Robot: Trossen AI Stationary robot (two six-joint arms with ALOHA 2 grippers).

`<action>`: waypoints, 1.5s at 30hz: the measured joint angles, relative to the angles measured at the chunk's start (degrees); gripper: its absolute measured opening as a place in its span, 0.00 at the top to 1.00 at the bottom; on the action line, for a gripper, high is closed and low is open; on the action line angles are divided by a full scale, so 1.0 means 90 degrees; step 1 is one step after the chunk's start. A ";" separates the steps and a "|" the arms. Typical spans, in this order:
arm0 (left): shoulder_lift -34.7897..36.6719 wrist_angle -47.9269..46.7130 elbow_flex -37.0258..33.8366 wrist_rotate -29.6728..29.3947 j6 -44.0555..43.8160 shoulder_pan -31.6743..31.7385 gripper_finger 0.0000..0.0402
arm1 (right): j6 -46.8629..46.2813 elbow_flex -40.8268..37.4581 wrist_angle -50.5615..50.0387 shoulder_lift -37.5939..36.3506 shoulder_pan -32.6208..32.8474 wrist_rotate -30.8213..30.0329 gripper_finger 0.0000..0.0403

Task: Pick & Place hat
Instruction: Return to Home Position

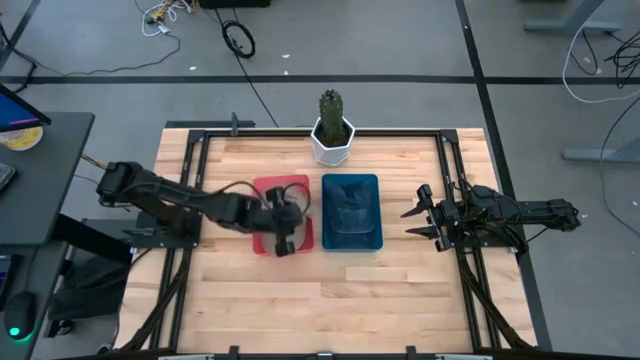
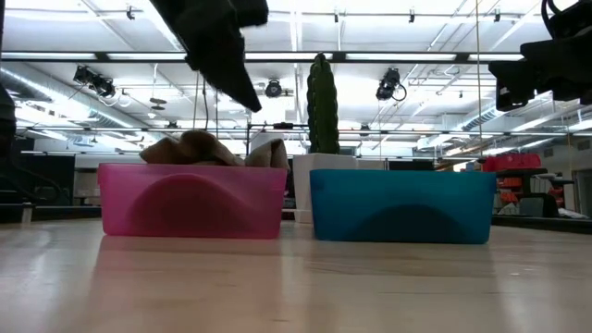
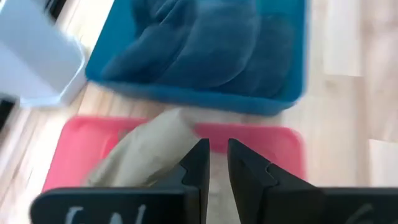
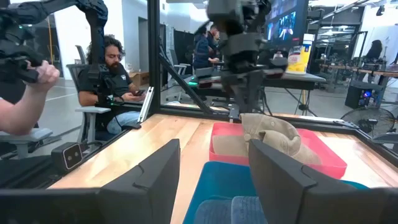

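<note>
Left end effector [image 1: 284, 222] hangs over the pink bin [image 1: 262, 243], fingers [image 3: 198, 163] nearly shut, holding nothing. Tan hat [image 3: 144, 155] lies crumpled in that bin, just below the tips. Blue bin [image 1: 351, 211] w/ blue cloth sits beside it. Right end effector [image 1: 417, 221] waits half open at the worktop [image 1: 330, 290] edge.

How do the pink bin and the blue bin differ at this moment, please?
The pink bin holds a tan hat; the blue bin holds dark blue fabric. The left tool hovers over the pink bin; nothing is above the blue bin. Both are rectangular, sitting side by side.
</note>
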State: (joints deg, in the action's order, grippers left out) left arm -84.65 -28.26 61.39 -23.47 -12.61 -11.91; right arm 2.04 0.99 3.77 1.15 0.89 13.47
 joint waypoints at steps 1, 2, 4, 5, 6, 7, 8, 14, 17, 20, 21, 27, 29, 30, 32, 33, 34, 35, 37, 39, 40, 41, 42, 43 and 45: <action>0.0000 0.0118 0.0000 -0.0027 0.0127 -0.0099 0.85 | 0.0000 0.0000 0.0000 0.0000 0.0002 0.0000 0.52; 0.0006 0.0228 0.0000 -0.0025 0.0220 -0.0169 0.85 | 0.0000 0.0000 0.0000 0.0000 0.0000 0.0001 0.52; 0.0123 0.0161 0.0000 -0.0026 0.0297 -0.0277 0.85 | 0.0000 0.0000 -0.0002 0.0000 0.0002 0.0002 0.52; 0.0188 0.0185 0.0000 -0.0026 0.0314 -0.0323 0.85 | 0.0000 0.0000 0.0000 0.0000 0.0001 0.0000 0.52; 0.0262 0.0239 0.0000 -0.0031 0.0343 -0.0363 0.85 | -0.0001 0.0000 0.0000 0.0000 0.0001 0.0000 0.52; 0.0342 0.0226 0.0000 -0.0033 0.0367 -0.0404 0.85 | 0.0000 0.0000 -0.0002 0.0000 0.0001 0.0002 0.52; 0.0407 0.0286 0.0000 -0.0027 0.0444 -0.0433 0.85 | -0.0001 0.0000 -0.0005 0.0000 0.0002 0.0002 0.52; 0.1126 0.1597 -0.0725 0.0714 0.1239 -0.0601 0.85 | 0.0000 0.0000 -0.0025 0.0002 0.0002 0.0002 0.52; 0.1726 0.2217 -0.1417 0.1197 0.1507 -0.0487 0.85 | 0.0000 0.0000 -0.0036 0.0002 0.0002 0.0000 0.52; 0.2417 0.2255 -0.1997 0.1220 0.1498 -0.0349 0.85 | -0.0001 0.0000 -0.0036 0.0001 0.0002 0.0000 0.52; 0.2652 0.2298 -0.2169 0.1221 0.1483 -0.0305 0.85 | 0.0000 0.0000 -0.0041 0.0002 0.0002 0.0002 0.52; 0.4099 0.2929 -0.3179 0.1231 0.1581 -0.0189 0.85 | 0.0000 0.0000 -0.0048 0.0002 0.0000 0.0000 0.52; 0.4494 0.3400 -0.3521 0.1277 0.1646 -0.0189 0.85 | -0.0002 0.0000 -0.0048 0.0002 0.0001 0.0002 0.52; 0.4677 0.3609 -0.3683 0.1337 0.1665 -0.0189 0.85 | -0.0001 0.0000 -0.0050 0.0002 0.0001 0.0000 0.52; 0.5037 0.3794 -0.3940 0.1467 0.1778 -0.0189 0.85 | 0.0000 0.0000 -0.0049 0.0002 0.0001 0.0001 0.52; 0.5223 0.3802 -0.4042 0.1498 0.1815 -0.0189 0.85 | 0.0000 0.0000 -0.0049 0.0002 0.0002 0.0000 0.52; 0.5405 0.3809 -0.4129 0.1518 0.1845 -0.0189 0.85 | 0.0000 0.0000 -0.0047 0.0002 0.0000 0.0000 0.52; 0.5594 0.3815 -0.4207 0.1521 0.1859 -0.0189 0.85 | 0.0000 0.0000 -0.0049 0.0002 0.0000 0.0000 0.52; 0.5978 0.3815 -0.4364 0.1521 0.1858 -0.0189 0.85 | 0.0000 0.0000 -0.0049 0.0002 0.0000 0.0000 0.52; 0.6348 0.3835 -0.4503 0.1521 0.1857 -0.0189 0.85 | 0.0000 0.0000 -0.0049 0.0002 0.0001 0.0001 0.52; 0.6540 0.3831 -0.4578 0.1521 0.1857 -0.0189 0.85 | -0.0001 0.0000 -0.0049 0.0002 0.0002 0.0000 0.52; 0.6737 0.3826 -0.4654 0.1521 0.1852 -0.0189 0.85 | 0.0000 0.0000 -0.0049 0.0002 0.0001 0.0001 0.52; 0.6924 0.3829 -0.4735 0.1522 0.1834 -0.0189 0.85 | 0.0000 0.0000 -0.0049 0.0002 0.0000 0.0000 0.52; 0.7119 0.3835 -0.4814 0.1522 0.1820 -0.0189 0.85 | 0.0000 0.0000 -0.0049 0.0002 0.0000 0.0001 0.52; 0.7508 0.3841 -0.4965 0.1523 0.1809 -0.0189 0.85 | -0.0002 0.0000 -0.0049 0.0002 0.0000 0.0000 0.52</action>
State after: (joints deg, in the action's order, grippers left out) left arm -17.08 6.31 16.70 -9.76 3.67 -13.61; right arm 2.02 0.99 3.33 1.17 0.89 13.48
